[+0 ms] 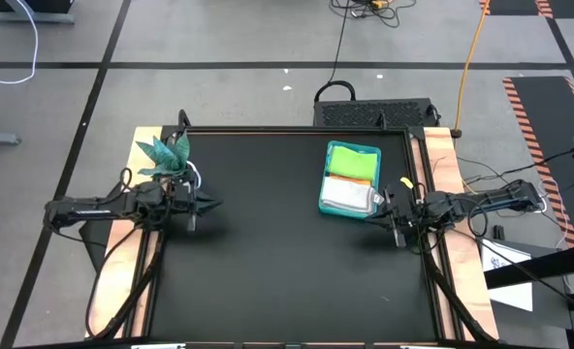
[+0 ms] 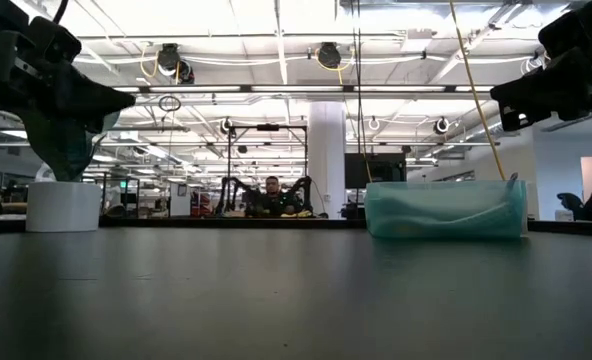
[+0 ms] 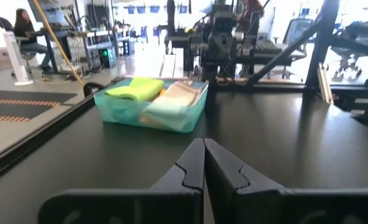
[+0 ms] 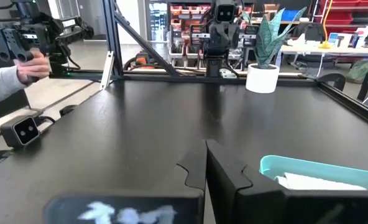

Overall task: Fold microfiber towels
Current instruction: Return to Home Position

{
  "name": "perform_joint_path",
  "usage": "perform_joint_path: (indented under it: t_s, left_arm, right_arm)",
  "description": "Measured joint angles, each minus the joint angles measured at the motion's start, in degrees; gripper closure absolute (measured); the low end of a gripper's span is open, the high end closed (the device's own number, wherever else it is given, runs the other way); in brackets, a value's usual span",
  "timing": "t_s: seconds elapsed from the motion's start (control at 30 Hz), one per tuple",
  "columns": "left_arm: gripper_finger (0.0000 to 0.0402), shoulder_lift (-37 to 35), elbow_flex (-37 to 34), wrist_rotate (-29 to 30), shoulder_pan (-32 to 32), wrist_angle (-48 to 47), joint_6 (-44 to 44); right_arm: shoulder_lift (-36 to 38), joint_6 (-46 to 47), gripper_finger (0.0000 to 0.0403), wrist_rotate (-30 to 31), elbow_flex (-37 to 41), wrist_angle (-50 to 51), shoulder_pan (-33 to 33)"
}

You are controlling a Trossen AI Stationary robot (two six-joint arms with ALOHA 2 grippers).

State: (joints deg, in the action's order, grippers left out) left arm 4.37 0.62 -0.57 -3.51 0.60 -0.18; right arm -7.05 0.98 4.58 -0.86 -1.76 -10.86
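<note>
now parked off teal tray (image 1: pixel 323 190): left gripper (image 1: pixel 209 204) well apart, right gripper (image 1: pixel 376 215) just beside its rim, both closed empty; towels (image 1: pixel 353 161) stacked inside, presumably finished.

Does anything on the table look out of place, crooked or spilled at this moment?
Nothing stands out. The lime green towel and the white-grey towel lie folded inside the teal tray, the plant stands upright, and the left gripper and right gripper hang above the table, fingers shut.
</note>
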Motion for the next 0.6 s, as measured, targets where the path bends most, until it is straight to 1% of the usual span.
perform_joint_path:
  t_s: [0.2,0.33,0.47,0.6]
  left_arm:
    - [0.0383,3.0,0.0,0.4,0.0,-0.1,-0.1]
    - [0.0383,4.2,0.0,0.5,0.0,-0.1,-0.1]
    - [0.0383,4.7,0.0,0.6,0.0,0.0,-0.3]
    - [0.0382,4.6,0.0,0.6,0.0,0.0,-0.3]
  right_arm:
    - [0.0,-1.0,0.0403,0.0,0.0,-0.7,0.0]
    - [0.3,0.5,0.0403,1.9,0.0,-2.7,0.8]
    - [2.3,-0.5,0.0403,1.8,0.0,-2.7,4.2]
    - [6.2,-0.3,0.0403,1.2,0.0,-0.8,8.8]
